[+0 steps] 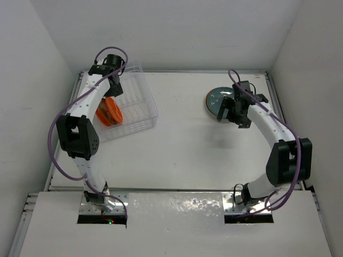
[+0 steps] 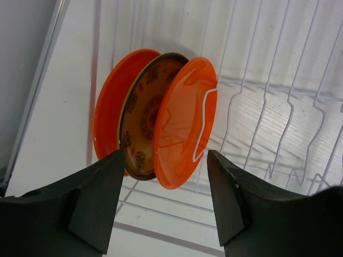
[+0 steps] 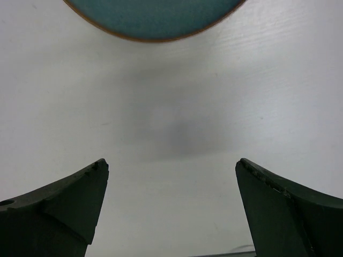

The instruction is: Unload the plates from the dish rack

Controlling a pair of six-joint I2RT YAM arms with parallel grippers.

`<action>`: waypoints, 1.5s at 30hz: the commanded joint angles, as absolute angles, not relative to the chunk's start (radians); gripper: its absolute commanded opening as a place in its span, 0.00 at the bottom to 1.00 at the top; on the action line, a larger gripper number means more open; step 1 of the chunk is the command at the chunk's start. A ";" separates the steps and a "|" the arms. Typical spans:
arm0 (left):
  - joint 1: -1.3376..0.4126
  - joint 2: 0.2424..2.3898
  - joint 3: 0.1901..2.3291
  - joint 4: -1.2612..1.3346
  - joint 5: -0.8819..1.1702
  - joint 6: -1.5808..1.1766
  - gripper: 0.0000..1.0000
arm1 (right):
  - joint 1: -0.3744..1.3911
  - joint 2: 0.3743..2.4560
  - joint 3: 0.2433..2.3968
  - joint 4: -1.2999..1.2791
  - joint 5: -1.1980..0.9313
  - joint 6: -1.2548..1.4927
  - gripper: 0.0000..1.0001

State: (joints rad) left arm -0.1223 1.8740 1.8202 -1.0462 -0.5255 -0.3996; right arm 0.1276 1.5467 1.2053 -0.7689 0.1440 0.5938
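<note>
**Left gripper (image 2: 163,155) near orange plates (image 2: 182,123)**

Its jaws stand spread short of three upright plates in the dish rack (image 2: 278,107), not pinching. Glossy, stiff, likely slippery: take one rim squarely. Right gripper (image 3: 171,163), spread and empty, hovers beside the teal plate (image 3: 155,16).

Upright rack wires (image 2: 204,115) hem the orange plates (image 2: 179,134); the table (image 1: 182,155) beyond lies open.
</note>
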 commanded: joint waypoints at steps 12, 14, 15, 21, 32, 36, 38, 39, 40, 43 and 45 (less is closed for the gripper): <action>-0.123 1.899 1.740 -1.016 -0.548 -0.443 0.35 | 0.135 1.516 1.063 -0.695 0.071 0.592 0.99; -0.123 1.902 1.709 -0.997 -0.531 -0.446 0.31 | 0.135 1.513 1.066 -0.690 0.054 0.597 0.99; -0.121 1.904 1.701 -0.994 -0.525 -0.452 0.29 | 0.138 1.514 1.072 -0.689 0.052 0.597 0.99; -0.120 1.899 1.712 -0.999 -0.546 -0.440 0.11 | 0.138 1.514 1.117 -0.699 0.035 0.595 0.99; -0.124 1.852 1.980 -1.098 -0.609 -0.325 0.00 | 0.138 1.526 1.147 -0.678 -0.064 0.621 0.99; -0.127 1.798 2.053 -1.105 -0.522 -0.282 0.00 | 0.147 1.494 1.118 -0.470 -0.363 0.650 0.99; -0.127 1.751 2.019 -1.051 -0.380 -0.262 0.00 | 0.170 1.468 1.104 -0.211 -0.495 0.730 0.99; -0.127 1.691 1.955 -0.973 -0.197 -0.256 0.00 | 0.201 1.463 1.114 -0.154 -0.532 0.754 0.99; -0.127 1.663 1.918 -0.922 -0.090 -0.258 0.00 | 0.218 1.465 1.132 -0.096 -0.532 0.771 0.99; -0.129 1.583 1.771 -0.731 0.313 -0.320 0.00 | 0.276 1.497 1.216 -0.037 -0.529 0.790 0.99; -0.133 1.553 1.657 -0.575 0.532 -0.407 0.00 | 0.301 1.526 1.256 -0.012 -0.506 0.801 0.99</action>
State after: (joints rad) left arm -0.1242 1.6039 1.7683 -0.8742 0.0566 -0.3157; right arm 0.2642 1.5192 1.1793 -0.2024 -0.4423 0.7509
